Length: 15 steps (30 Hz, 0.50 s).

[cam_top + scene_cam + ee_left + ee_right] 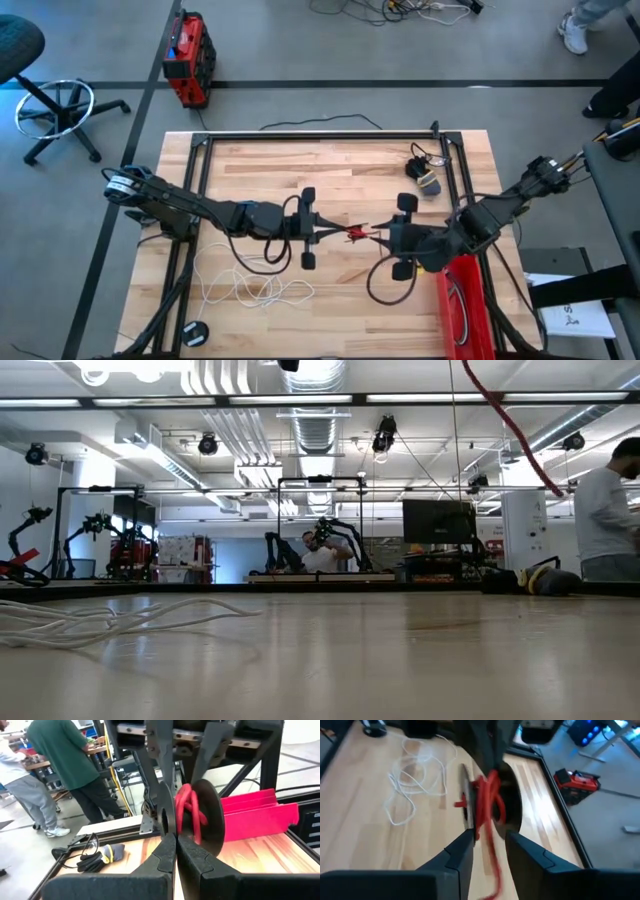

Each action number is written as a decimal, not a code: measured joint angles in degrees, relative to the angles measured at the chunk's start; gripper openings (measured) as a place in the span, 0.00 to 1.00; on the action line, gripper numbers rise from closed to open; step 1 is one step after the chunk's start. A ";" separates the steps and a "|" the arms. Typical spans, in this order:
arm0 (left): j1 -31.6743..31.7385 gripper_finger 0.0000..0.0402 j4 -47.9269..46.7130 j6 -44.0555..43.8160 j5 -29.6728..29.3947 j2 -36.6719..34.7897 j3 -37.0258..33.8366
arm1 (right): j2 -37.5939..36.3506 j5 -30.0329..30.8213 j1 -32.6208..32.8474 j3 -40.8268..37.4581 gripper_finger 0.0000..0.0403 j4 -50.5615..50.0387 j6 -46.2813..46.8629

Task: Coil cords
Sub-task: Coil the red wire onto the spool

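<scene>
The red cord (355,233) is a small bunch of loops held above the table's middle, between my two grippers. My left gripper (330,236) reaches in from the left, shut on it. My right gripper (386,237) faces it from the right, open, its fingers on either side of the red loops (487,815). A length of red cord (505,415) slants through the air in the low view. The white cord (250,290) lies in loose loops on the table, near left. A black cord (425,165) lies bundled at the far right. My left gripper pinches the red cord (186,827) between its two fingertips, coming level from the table's left. The loops stand upright just beyond the tips, clear of the table. Which part of the cord is pinched is hidden by the fingers. Whether my right gripper's fingers touch the cord, I cannot tell.
A red bin (465,300) stands at the near right, close under my right arm. A small dark round puck lies at the near left edge. A black frame (320,135) runs round the table. People stand beyond the table's far side.
</scene>
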 joint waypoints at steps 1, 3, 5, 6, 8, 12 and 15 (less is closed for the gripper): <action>-0.13 0.00 0.02 0.35 0.01 0.00 0.00 | 0.00 0.01 -0.16 0.00 0.24 -0.37 0.35; -0.34 0.00 0.00 0.96 0.03 0.00 0.00 | 0.02 -0.22 -0.39 0.00 0.21 -0.96 0.49; -0.44 0.00 -0.02 1.52 0.03 0.00 0.00 | 0.02 -0.34 -0.45 0.00 0.17 -0.98 0.34; -0.50 0.00 -0.06 1.78 0.19 -0.02 0.00 | 0.02 -0.33 -0.44 0.00 0.14 -0.98 -0.03; -0.57 0.00 -0.24 2.38 0.79 -0.02 0.00 | -0.04 -0.57 -0.41 0.00 0.08 -1.06 -0.60; -0.68 0.00 -0.55 2.59 1.52 -0.02 0.00 | -0.35 -2.01 -0.43 0.00 0.02 -1.16 -1.25; -0.68 0.00 -1.42 2.59 1.59 -0.11 0.00 | -0.37 -2.74 -0.43 0.00 0.01 -1.29 -1.21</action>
